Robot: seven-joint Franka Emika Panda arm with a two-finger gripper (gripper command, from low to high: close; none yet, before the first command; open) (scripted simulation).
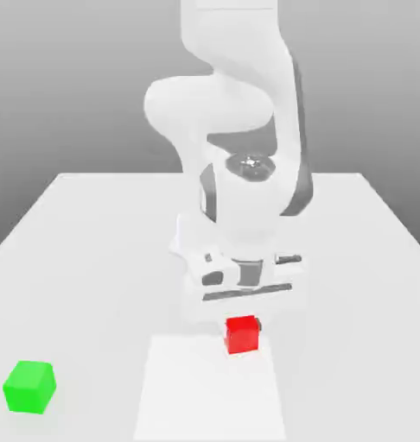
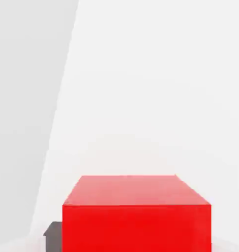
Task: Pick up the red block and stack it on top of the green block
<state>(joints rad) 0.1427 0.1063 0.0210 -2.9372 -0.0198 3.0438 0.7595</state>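
The red block [image 1: 242,334] sits directly under my hand, near the table's front middle in the exterior view. My gripper [image 1: 243,326] is down over it, and a dark fingertip [image 1: 260,325] touches its side on the exterior view's right. In the hand view the red block [image 2: 136,214] looms close, with a dark finger pad [image 2: 53,235] against one of its sides. The fingers look shut on it. I cannot tell whether it rests on the table or hangs just above. The green block [image 1: 29,387] stands alone at the front, far to the exterior view's left.
The white table [image 1: 92,250] stretches wide around both blocks. A paler rectangular patch [image 1: 205,397] lies on it under and in front of the red block. The arm's bulky white links [image 1: 239,129] rise behind the hand.
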